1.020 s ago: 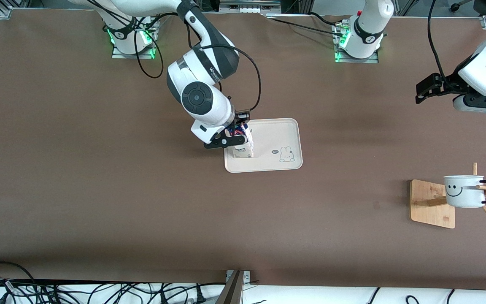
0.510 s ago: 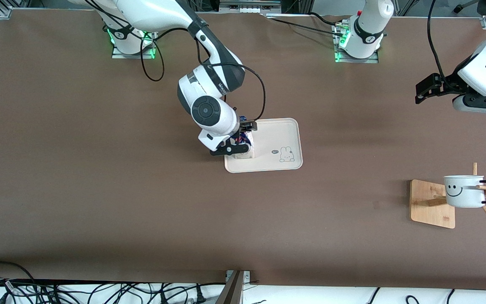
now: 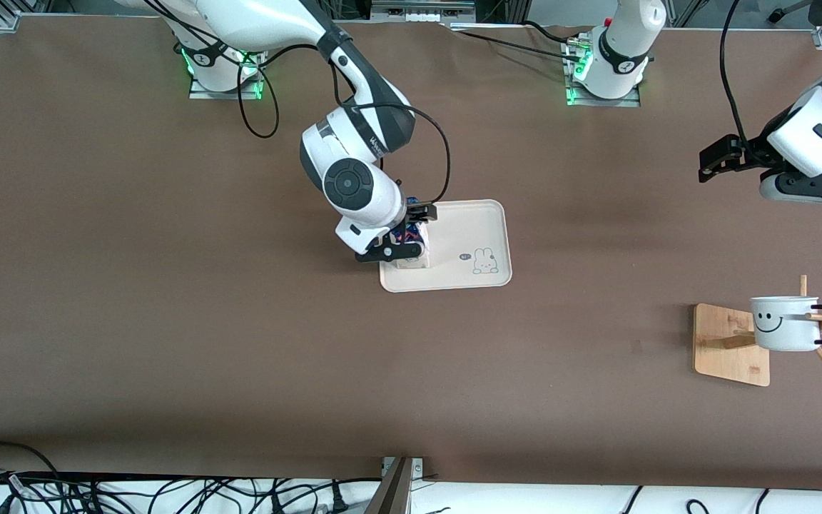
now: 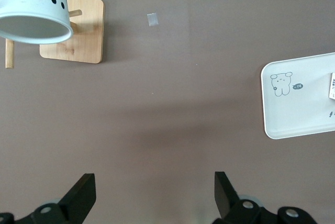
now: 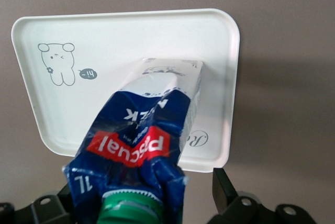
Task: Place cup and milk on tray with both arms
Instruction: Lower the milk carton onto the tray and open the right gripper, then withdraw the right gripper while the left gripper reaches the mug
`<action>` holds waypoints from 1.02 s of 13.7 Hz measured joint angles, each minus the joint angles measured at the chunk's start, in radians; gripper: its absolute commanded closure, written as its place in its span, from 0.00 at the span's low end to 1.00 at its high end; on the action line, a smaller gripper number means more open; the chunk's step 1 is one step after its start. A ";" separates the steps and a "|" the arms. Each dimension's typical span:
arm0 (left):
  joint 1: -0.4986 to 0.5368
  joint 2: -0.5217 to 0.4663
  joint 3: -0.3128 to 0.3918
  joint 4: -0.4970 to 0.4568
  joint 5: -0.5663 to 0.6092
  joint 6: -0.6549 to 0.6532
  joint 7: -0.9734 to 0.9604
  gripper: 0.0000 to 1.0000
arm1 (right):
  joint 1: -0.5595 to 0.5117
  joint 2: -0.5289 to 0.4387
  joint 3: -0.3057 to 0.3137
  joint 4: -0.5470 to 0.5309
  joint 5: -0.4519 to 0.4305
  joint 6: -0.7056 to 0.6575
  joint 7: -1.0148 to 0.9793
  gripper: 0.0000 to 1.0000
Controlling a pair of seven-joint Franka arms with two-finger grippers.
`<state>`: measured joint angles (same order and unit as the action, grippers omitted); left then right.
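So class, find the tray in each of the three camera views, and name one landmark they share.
Front view: the tray lies mid-table, the milk standing on it.
Left wrist view: at the picture's edge, partly cut off.
Right wrist view: fills the upper frame, under the milk.
Shared landmark: the bunny drawing.

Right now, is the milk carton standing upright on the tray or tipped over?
Upright. The milk stands with its base on the tray and its green cap on top, between the open fingers of the right gripper.
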<state>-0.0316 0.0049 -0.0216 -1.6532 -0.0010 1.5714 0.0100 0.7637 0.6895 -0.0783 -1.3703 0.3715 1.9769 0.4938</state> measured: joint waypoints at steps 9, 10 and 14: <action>0.069 0.172 0.010 0.113 0.000 0.031 0.001 0.00 | 0.028 -0.081 -0.026 0.008 -0.066 -0.087 0.094 0.00; 0.080 0.187 0.010 0.113 0.000 0.064 0.001 0.00 | 0.028 -0.103 -0.041 0.009 -0.067 -0.113 0.094 0.00; 0.136 0.194 0.011 0.062 0.000 0.308 -0.021 0.00 | 0.026 -0.170 -0.073 0.039 -0.096 -0.224 0.132 0.00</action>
<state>0.1043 0.1986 -0.0105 -1.5913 -0.0009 1.8799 -0.0111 0.7898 0.5197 -0.1515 -1.3311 0.2755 1.7525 0.6257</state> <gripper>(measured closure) 0.000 0.000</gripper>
